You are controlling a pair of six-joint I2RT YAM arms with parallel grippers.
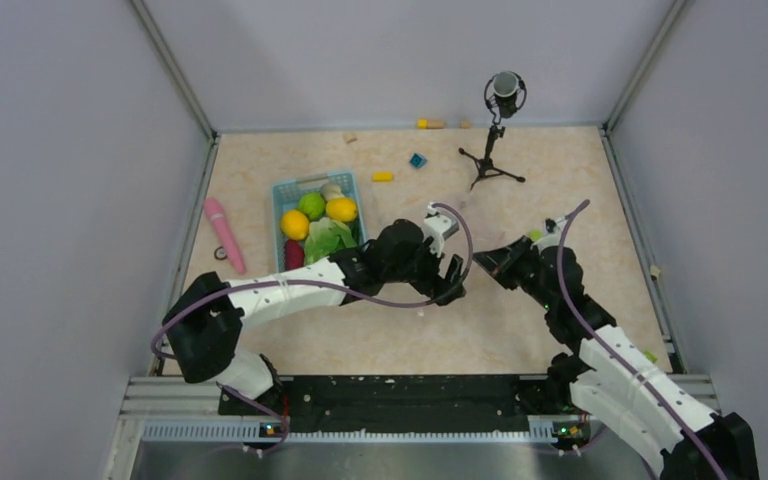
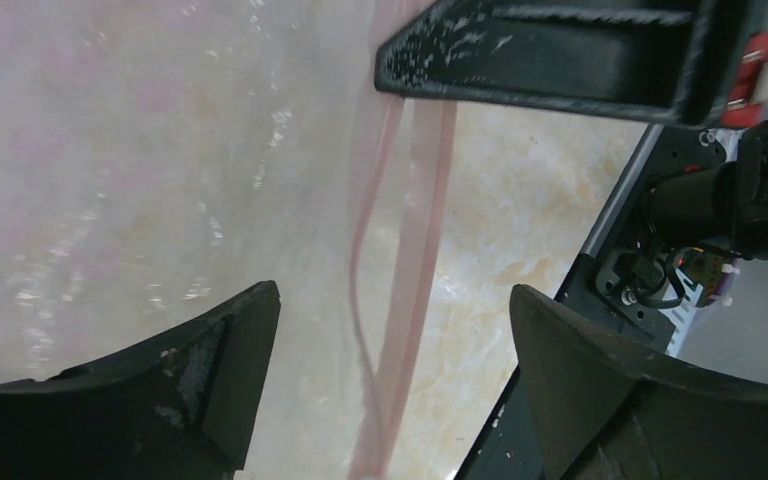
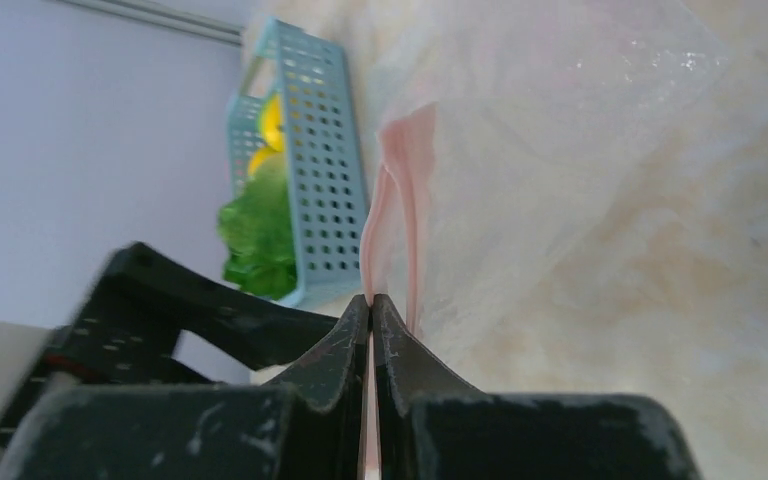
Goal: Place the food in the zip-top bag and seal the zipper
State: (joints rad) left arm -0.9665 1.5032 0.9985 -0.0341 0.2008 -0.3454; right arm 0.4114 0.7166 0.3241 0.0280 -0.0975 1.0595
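The clear zip-top bag point(image 3: 570, 120) hangs crinkled from my right gripper, between my two grippers; in the top view it barely shows. Its pink zipper point(image 2: 405, 270) runs between the open jaws of my left gripper point(image 2: 395, 292), which touch nothing. My right gripper point(image 3: 371, 298) is shut on the zipper strip point(image 3: 400, 170). In the top view the left gripper point(image 1: 456, 280) and right gripper point(image 1: 487, 262) are close together. The food sits in a light blue basket point(image 1: 282, 190): lime point(image 1: 311, 205), orange citrus point(image 1: 341, 209), yellow citrus point(image 1: 295, 224), lettuce point(image 1: 328, 238), red-purple piece point(image 1: 294, 255).
A pink stick point(image 1: 225, 233) lies left of the basket. A microphone on a small tripod point(image 1: 495, 150) stands at the back right. Small blocks point(image 1: 419, 160) are scattered near the back wall. The basket point(image 3: 310, 170) and lettuce point(image 3: 255, 240) show in the right wrist view.
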